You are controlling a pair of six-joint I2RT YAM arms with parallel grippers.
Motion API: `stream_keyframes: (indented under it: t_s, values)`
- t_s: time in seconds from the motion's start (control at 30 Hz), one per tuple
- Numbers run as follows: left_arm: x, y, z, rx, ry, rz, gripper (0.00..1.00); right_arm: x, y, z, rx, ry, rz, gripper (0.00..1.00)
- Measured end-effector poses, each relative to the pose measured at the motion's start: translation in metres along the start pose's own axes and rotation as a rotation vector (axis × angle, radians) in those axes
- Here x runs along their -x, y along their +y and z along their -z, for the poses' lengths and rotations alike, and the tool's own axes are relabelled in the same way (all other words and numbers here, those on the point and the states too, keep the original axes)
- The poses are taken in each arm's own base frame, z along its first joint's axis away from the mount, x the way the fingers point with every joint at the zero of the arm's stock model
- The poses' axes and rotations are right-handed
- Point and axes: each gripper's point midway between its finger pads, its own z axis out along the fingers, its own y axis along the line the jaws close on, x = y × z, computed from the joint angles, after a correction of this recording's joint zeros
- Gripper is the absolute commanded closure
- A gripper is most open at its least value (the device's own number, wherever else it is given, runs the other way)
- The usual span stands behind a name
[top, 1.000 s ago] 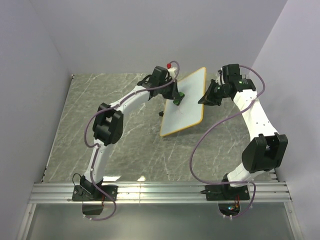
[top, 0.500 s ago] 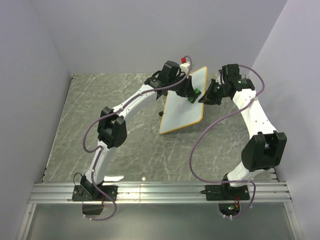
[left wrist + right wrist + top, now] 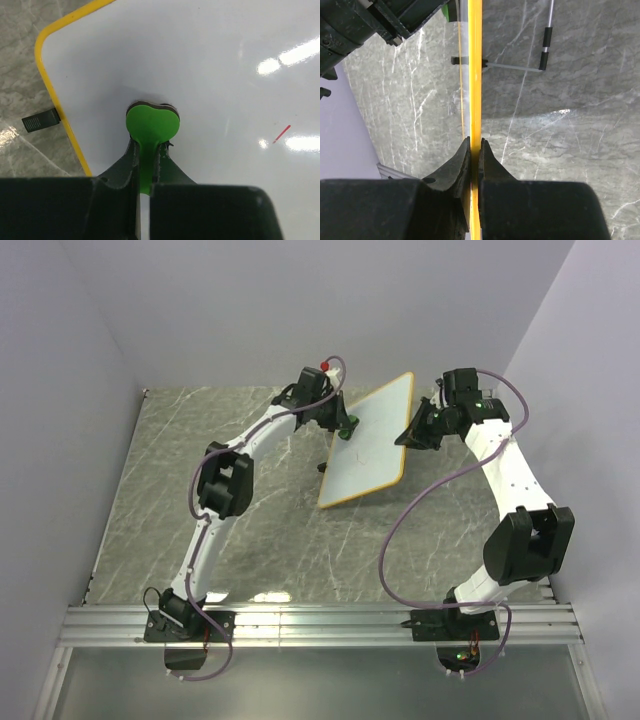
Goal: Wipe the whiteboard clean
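The whiteboard (image 3: 370, 445) stands at a slant on the grey marble worktop (image 3: 150, 470), out toward 1 o'clock from the worktop's middle in the overhead view. The right pincer (image 3: 475, 150) is closed down tight on the board's yellow-orange rim, gripping its 3 o'clock edge, with the rim pinched between both fingers. The left pincer (image 3: 146, 152) is nearly closed, clamped on the stem of a green eraser (image 3: 151, 121). The eraser's rounded head is pressed flat against the white face, close to the board's rounded corner, which lies at 10 o'clock from it in the left wrist view. A short red stroke (image 3: 281, 133) shows on the board at 3 o'clock from the eraser, well apart from it. A small black foot (image 3: 40, 121) sticks out past the rim at 9 o'clock.
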Motion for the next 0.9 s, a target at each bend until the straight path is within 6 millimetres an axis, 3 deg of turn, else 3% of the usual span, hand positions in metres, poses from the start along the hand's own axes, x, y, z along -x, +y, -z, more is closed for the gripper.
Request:
stream_keyframes:
  t_s: [0.17, 0.27, 0.53, 0.73, 0.9]
  values:
    - [-0.013, -0.002, 0.01, -0.021, 0.033, -0.051, 1.0, -0.002, 0.004, 0.003, -0.001, 0.007, 0.008, 1.0]
    - [-0.046, -0.012, 0.033, -0.043, 0.108, -0.06, 1.0, -0.003, 0.005, 0.004, -0.003, 0.009, 0.014, 1.0]
    - [-0.115, -0.083, 0.097, -0.169, 0.222, -0.106, 1.0, 0.0, 0.006, 0.004, -0.008, 0.014, 0.036, 1.0]
    - [-0.12, -0.137, 0.115, -0.284, 0.226, -0.129, 1.0, 0.004, 0.007, 0.002, -0.006, 0.011, 0.059, 1.0]
    - [-0.115, -0.151, 0.115, -0.303, 0.189, -0.105, 1.0, 0.008, 0.009, 0.001, -0.002, 0.008, 0.071, 1.0]
